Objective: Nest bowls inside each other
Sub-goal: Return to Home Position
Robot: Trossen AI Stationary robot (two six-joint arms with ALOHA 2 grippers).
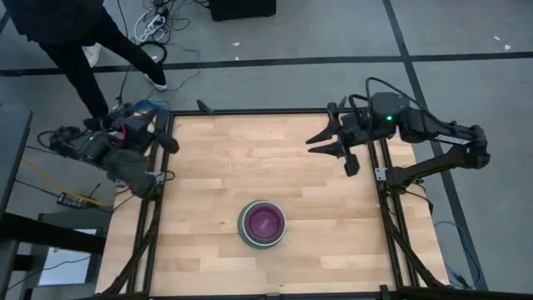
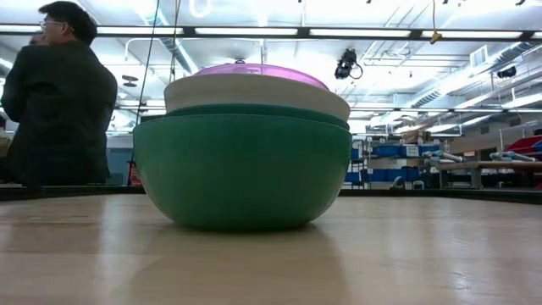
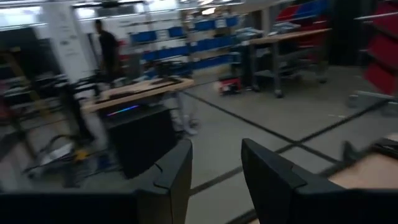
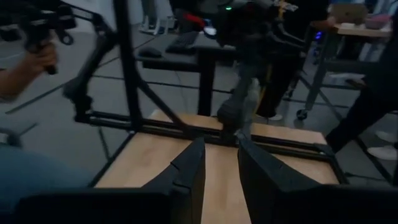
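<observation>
The bowls stand nested in one stack (image 1: 263,223) on the wooden table (image 1: 216,158), near the middle of its front edge. In the low view the largest, green bowl (image 2: 241,174) rests on its base. A teal rim (image 2: 254,111), a white bowl (image 2: 254,93) and a purple bowl (image 2: 258,73) show above it. My left arm (image 1: 125,150) is folded up at the table's far left edge, its gripper (image 3: 214,180) open and pointing away past the far edge. My right gripper (image 1: 316,143) hangs open over the far right of the table, pointing left (image 4: 221,168). Neither is near the stack.
A black metal frame (image 1: 266,111) runs around the table. A person (image 1: 75,42) stands on the floor beyond the far left corner and also shows in the low view (image 2: 59,93). A hand holding a controller (image 4: 37,53) shows beyond the table.
</observation>
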